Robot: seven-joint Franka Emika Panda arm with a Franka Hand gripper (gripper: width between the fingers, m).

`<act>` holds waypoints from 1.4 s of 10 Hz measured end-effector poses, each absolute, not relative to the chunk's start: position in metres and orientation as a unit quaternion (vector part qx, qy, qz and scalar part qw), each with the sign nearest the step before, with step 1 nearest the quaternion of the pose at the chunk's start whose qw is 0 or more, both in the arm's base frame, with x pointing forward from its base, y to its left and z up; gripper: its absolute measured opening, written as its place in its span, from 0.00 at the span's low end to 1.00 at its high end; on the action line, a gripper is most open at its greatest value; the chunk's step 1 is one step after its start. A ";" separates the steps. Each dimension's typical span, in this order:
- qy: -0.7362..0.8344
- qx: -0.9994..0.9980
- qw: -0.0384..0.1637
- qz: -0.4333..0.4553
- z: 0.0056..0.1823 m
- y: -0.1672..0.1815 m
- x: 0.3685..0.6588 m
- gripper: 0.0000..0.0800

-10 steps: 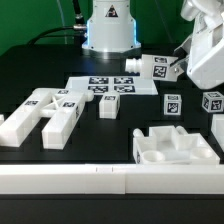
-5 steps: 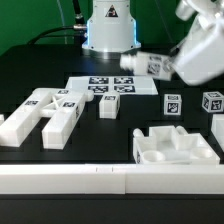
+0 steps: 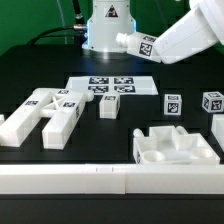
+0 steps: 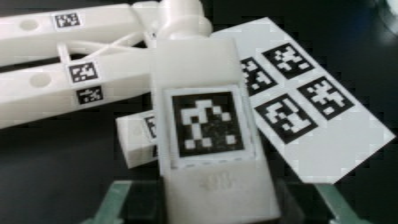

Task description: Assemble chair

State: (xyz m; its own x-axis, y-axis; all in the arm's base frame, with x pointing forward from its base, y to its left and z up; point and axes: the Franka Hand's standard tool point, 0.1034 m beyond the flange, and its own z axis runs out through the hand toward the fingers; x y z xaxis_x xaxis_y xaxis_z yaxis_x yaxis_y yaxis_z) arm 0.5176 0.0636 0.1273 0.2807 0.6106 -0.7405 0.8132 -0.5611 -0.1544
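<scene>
My gripper (image 3: 157, 48) is shut on a long white chair bar (image 3: 138, 44) with a tag and holds it high above the table at the back right of the exterior view. In the wrist view the bar (image 4: 199, 110) runs away from the fingers (image 4: 118, 198), hanging over the marker board (image 4: 302, 90) and other chair bars (image 4: 71, 60). The slotted seat block (image 3: 175, 145) lies at the front right. Two tagged small cubes (image 3: 172, 103) (image 3: 212, 102) stand behind it. Two long bars (image 3: 40, 112) joined by a cross brace lie at the left, with a small piece (image 3: 110, 105) beside them.
The marker board (image 3: 112, 85) lies flat in the middle of the black table, in front of the robot base (image 3: 110, 30). A low white rail (image 3: 110, 180) runs along the table's front edge.
The gripper has risen and turned, carrying the bar up and toward the exterior view's left. The parts on the table have not moved.
</scene>
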 end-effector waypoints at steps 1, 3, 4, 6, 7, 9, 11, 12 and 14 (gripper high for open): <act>0.450 0.788 0.128 -0.400 0.130 0.061 0.513 0.38; 0.423 0.802 0.118 -0.405 0.128 0.065 0.507 0.38; 0.385 0.815 0.105 -0.420 0.131 0.067 0.500 0.38; 0.353 0.834 0.078 -0.416 0.128 0.069 0.504 0.38; 0.354 0.834 0.078 -0.416 0.128 0.070 0.503 0.38; 0.354 0.853 0.069 -0.376 0.124 0.071 0.515 0.38; 0.268 0.901 0.039 -0.340 0.134 0.063 0.508 0.38; 0.228 0.915 0.021 -0.333 0.136 0.065 0.508 0.38; 0.220 0.941 0.002 -0.258 0.136 0.065 0.525 0.38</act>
